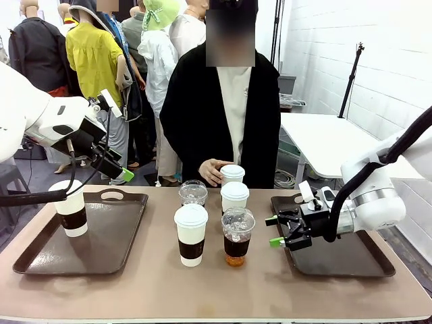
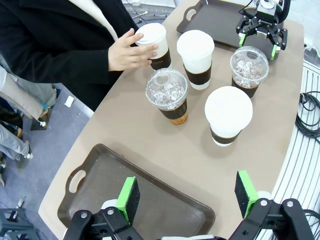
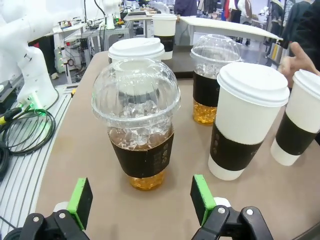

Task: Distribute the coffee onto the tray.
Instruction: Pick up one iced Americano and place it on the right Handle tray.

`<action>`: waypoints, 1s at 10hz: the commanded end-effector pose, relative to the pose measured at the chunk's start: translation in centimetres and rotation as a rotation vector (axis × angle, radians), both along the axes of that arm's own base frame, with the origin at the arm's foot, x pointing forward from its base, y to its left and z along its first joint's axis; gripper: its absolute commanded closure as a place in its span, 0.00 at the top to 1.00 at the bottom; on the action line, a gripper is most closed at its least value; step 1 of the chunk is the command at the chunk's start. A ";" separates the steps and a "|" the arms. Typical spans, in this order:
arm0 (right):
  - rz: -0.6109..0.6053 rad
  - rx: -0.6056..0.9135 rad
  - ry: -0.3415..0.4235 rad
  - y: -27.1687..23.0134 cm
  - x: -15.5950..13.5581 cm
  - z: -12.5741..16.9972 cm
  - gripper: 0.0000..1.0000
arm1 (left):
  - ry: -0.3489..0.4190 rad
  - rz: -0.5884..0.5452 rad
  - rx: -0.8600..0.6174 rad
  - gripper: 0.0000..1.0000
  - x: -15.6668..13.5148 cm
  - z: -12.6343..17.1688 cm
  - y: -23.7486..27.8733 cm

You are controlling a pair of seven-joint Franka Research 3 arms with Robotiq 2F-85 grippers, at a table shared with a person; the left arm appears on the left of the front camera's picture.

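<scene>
Brown table [image 1: 148, 290] has five coffee cups [image 1: 191, 233] in the middle (a hand [image 1: 212, 171] touches one) and one paper cup [image 1: 72, 209] on the 9 o'clock tray [image 1: 108, 250]. Left fingers [image 1: 123, 173] hang wide open above that tray; right fingers [image 1: 275, 240], also wide, sit at 3 o'clock.

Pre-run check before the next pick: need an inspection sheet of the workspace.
Surface: tan table, left tray, right tray, both brown.
Job's things: one paper cup on left tray; three paper cups, two iced cups clustered mid-table.
Clutter: nothing seen.
Grippers: left gripper open above left tray; right gripper open, facing nearest iced cup.
Cables: cables on floor beside table.
Surroundings: person at far side, hand on farthest paper cup.
</scene>
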State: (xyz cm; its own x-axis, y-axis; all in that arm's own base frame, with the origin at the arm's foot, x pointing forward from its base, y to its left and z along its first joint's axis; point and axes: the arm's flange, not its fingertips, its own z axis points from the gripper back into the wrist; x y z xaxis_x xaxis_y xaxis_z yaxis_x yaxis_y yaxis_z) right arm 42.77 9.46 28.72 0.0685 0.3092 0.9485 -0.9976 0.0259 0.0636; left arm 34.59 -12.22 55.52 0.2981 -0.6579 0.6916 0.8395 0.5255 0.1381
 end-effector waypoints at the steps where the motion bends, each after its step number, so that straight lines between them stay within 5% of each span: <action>1: 0.005 0.024 0.003 1.0 1.2 -1.3 1.00 | 0.009 0.004 0.000 1.00 0.1 0.1 0.0; 10: 0.053 0.111 0.047 4.1 2.5 -4.5 1.00 | 0.009 0.004 0.000 1.00 0.1 0.1 0.0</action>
State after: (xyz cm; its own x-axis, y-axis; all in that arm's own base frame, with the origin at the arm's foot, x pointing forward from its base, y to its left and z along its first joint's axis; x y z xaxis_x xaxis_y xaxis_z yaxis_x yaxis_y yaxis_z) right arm 44.88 12.91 24.62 0.1258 0.2314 0.9647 -0.9902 -0.0307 0.1365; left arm 34.58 -12.23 55.52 0.2979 -0.6581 0.6915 0.8396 0.5254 0.1382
